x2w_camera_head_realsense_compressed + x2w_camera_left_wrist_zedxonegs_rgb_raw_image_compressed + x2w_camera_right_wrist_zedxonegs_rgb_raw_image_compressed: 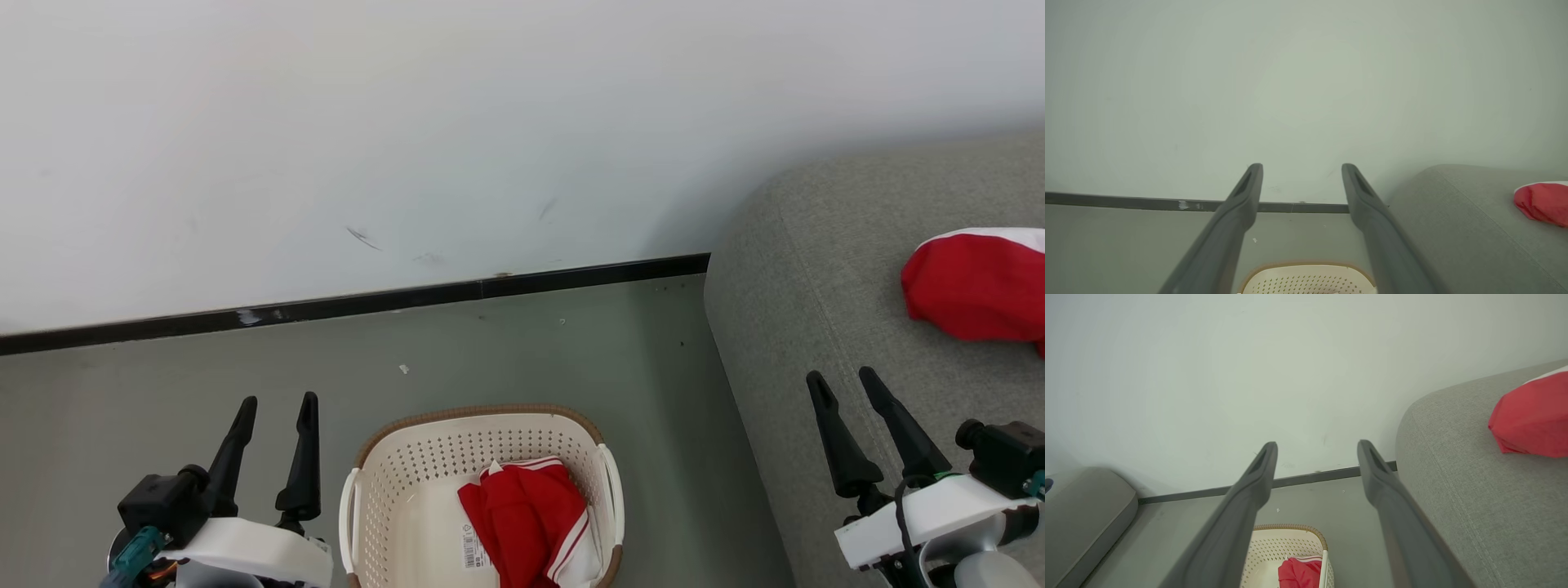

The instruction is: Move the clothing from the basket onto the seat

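Flanking the basket [424, 465], left jaws and right jaws stand wide and empty, likely poised to reach in. One red garment [526, 523] lies inside it, awaiting pickup; farther off, a second garment [976, 286] already rests on the seat [816, 327].

One red garment [1298, 575] lies in the basket [1286, 547], a second garment [1531, 416] on the seat [1474, 498].
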Controlling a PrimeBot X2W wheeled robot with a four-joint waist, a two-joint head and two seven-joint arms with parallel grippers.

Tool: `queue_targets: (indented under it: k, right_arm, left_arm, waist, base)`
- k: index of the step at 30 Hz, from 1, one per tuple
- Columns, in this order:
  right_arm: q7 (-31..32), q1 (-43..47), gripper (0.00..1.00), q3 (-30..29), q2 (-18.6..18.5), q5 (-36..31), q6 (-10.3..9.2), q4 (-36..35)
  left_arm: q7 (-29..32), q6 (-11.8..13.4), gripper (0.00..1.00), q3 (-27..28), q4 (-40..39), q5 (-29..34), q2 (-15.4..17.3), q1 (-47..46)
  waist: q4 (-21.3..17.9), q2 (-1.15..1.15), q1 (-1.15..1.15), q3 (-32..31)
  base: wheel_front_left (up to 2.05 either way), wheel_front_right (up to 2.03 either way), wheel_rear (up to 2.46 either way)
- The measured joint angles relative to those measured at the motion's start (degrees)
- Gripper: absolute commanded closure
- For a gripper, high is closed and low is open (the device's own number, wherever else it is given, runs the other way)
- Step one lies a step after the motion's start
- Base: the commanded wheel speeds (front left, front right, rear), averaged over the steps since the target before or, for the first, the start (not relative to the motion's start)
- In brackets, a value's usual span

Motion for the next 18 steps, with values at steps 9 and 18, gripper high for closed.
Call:
queue_targets:
  k: [9,18]
  right_arm:
    - [0.0,-0.05,0.0,-0.09,0.01,-0.08,0.0,-0.86]
    - [0.0,-0.58,0.0,-0.26,0.21,-0.07,0.0,-1.97]
  left_arm:
    - [0.0,-1.43,0.0,0.15,0.52,0.25,-0.29,-0.07]
    - [0.0,-2.01,0.0,0.08,0.91,1.19,-0.52,-1.98]
  waist:
    - [-0.32,0.0,0.0,1.23]
    - [-1.0,0.0,0.0,3.3]
  base:
    - [0.0,0.0,0.0]
    - [0.0,0.0,0.0]
